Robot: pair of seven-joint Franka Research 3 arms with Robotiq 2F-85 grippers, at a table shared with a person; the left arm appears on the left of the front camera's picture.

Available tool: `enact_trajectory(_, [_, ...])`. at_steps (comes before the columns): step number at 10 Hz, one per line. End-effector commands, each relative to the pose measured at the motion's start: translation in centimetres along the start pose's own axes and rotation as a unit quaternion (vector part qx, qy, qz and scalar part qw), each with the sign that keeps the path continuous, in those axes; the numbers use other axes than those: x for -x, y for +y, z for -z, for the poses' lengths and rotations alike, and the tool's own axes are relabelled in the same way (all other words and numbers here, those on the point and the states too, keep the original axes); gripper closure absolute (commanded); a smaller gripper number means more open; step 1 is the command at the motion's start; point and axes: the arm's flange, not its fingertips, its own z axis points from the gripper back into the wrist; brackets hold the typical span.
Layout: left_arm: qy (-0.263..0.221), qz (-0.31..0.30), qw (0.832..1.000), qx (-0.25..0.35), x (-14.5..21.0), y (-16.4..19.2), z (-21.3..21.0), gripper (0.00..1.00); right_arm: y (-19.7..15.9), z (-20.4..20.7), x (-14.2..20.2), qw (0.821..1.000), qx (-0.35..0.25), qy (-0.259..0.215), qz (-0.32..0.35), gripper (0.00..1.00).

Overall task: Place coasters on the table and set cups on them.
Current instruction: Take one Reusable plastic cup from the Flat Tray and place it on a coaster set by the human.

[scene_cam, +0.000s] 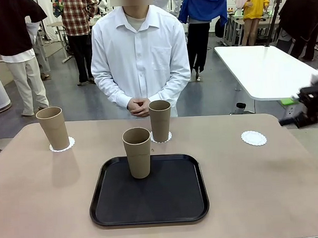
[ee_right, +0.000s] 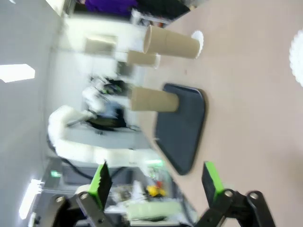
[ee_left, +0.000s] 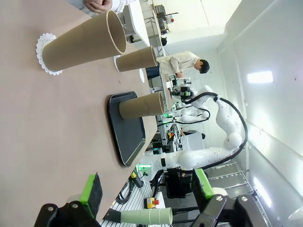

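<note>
Large beige-tan bench (scene_cam: 267,188) with rounded corners and a matte top is seen carrying all the task things. A person in a white shirt is stood at its far side, hands (scene_cam: 139,105) clasped just above the far edge.

Flat black rounded-rectangle tray (scene_cam: 162,200) is laid at the near middle of the bench.

Three tall tapered tan-brown matte cups are seen, all upright:
- Left cup (scene_cam: 53,128) is set on a coaster at the far left.
- Middle cup (scene_cam: 160,120) is set on a coaster just behind the tray.
- Tray cup (scene_cam: 137,152) is stood on the tray's far part, with no coaster under it.

Left gripper (ee_left: 147,187), black with green pads, is held spread at the bench edge with nothing between the fingers, well apart from the cups. Right gripper (ee_right: 156,182) is likewise spread and nothing is pinched; that view is blurred.

Three small round white paper coasters with scalloped lacy edges are laid out:
- Left coaster (scene_cam: 70,144) is under the left cup.
- Middle coaster (scene_cam: 169,137) is under the middle cup.
- Right coaster (scene_cam: 254,138) is left bare at the far right, well apart from every cup.
</note>
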Motion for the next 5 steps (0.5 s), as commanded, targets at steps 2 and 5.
enact_trajectory(2, [-0.003, 0.001, 1.0, -0.002, 0.1, -0.2, -0.1, 0.0, 9.2, 5.2, -1.8, 0.97, 0.171, 0.06, -0.159, 0.0])
enact_trajectory(5, [-0.003, 0.001, 1.0, -0.002, 0.1, -0.2, -0.1, 0.0, 15.5, 14.0, -0.3, 0.912, 0.256, 0.139, -0.289, 0.0])
